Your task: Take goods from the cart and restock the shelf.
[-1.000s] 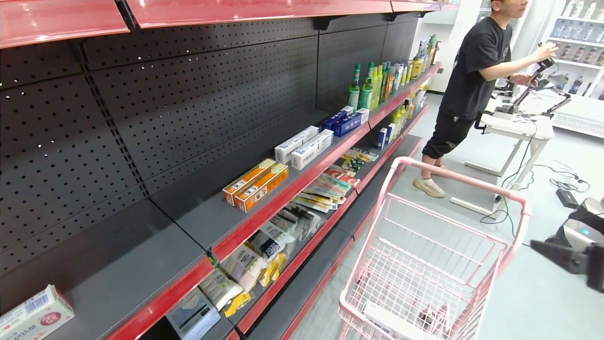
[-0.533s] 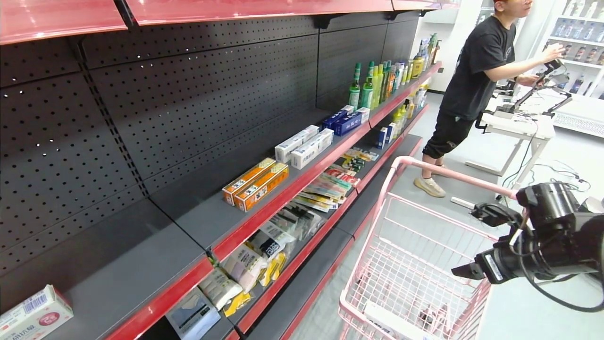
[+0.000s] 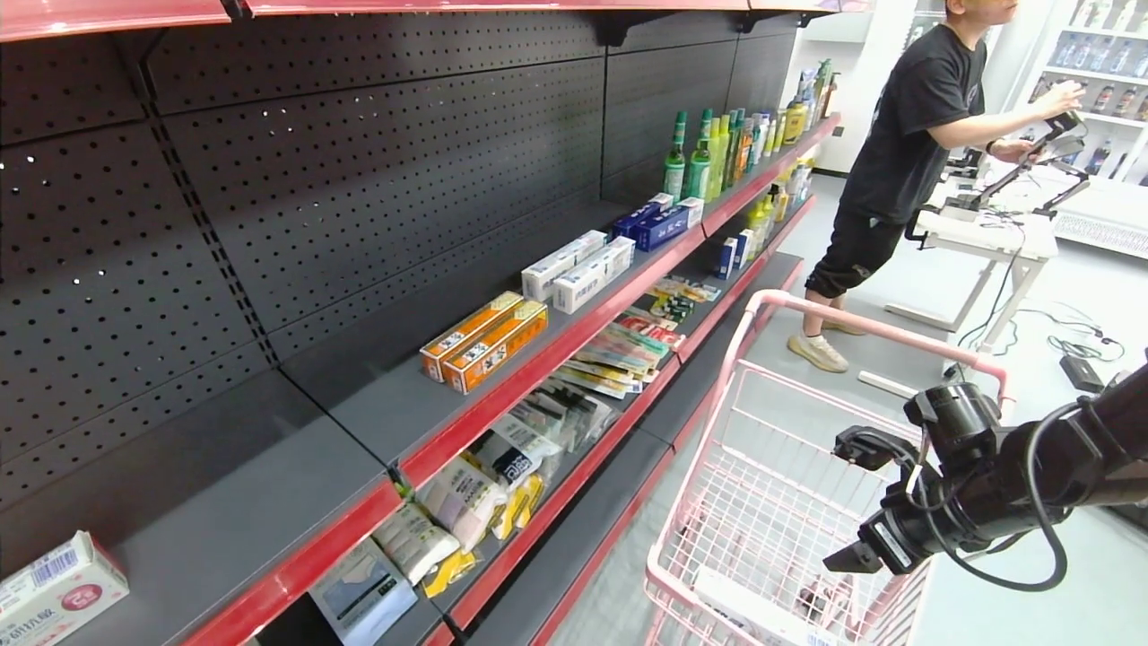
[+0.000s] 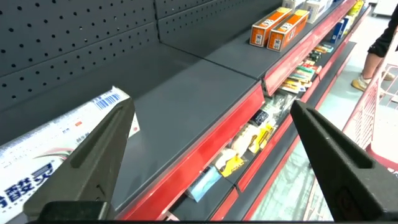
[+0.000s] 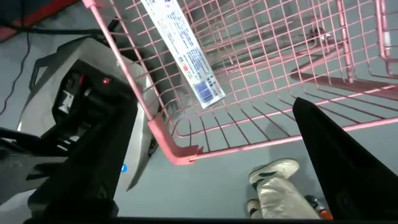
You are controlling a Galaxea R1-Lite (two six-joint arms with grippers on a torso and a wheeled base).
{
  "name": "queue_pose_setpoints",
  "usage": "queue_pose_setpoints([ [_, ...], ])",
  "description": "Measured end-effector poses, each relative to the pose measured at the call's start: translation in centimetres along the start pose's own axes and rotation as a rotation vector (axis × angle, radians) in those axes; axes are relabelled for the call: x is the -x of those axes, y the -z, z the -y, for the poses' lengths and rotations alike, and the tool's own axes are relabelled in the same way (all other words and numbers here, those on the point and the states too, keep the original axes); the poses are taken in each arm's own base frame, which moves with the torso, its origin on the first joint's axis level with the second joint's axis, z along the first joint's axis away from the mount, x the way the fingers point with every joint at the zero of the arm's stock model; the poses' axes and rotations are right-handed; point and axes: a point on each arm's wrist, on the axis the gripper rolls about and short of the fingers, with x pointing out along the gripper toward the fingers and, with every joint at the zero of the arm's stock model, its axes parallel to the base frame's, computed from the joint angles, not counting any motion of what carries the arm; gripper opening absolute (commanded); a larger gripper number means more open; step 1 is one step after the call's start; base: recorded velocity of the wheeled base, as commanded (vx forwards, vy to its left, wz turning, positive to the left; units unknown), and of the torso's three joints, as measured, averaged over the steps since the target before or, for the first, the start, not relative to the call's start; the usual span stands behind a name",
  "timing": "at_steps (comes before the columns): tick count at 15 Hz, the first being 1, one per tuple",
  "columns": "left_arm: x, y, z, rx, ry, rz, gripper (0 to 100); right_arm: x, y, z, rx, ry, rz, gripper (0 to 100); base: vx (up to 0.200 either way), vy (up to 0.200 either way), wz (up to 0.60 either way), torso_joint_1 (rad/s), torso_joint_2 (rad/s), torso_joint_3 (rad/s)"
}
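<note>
1. Head view: the pink cart [image 3: 861, 330] stands to the right of the shelf [image 3: 224, 529], with a long white box [image 3: 762, 615] lying on its mesh floor at the near end. Your right gripper [image 3: 852, 502] hangs above the cart's right side, its fingers well apart and empty.
2. Left wrist view: the left gripper [image 4: 211, 180] has its fingers apart with nothing between them, over the near left end of the shelf board [image 4: 186, 106]. A shelved white carton [image 4: 56, 155] lies just beside one finger. I'd leave this arm parked.
3. Right wrist view: the long white box [image 5: 180, 53] lies flat by the cart's wire wall [image 5: 168, 146], away from the right gripper [image 5: 205, 186]. Move inside the rim first, then turn the fingers [image 5: 336, 162] across the box's narrow width and descend slowly so they don't snag the mesh.
</note>
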Motion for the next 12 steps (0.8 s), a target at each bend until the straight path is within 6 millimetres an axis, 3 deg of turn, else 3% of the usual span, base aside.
queue_pose_setpoints([
  [12,0.0,0.0,0.0,0.0,0.0,0.0,100,-1.7,0.4,-0.3,0.115,-0.038,-0.049,100,0.0,0.0,0.0,-0.139,0.32,0.177],
])
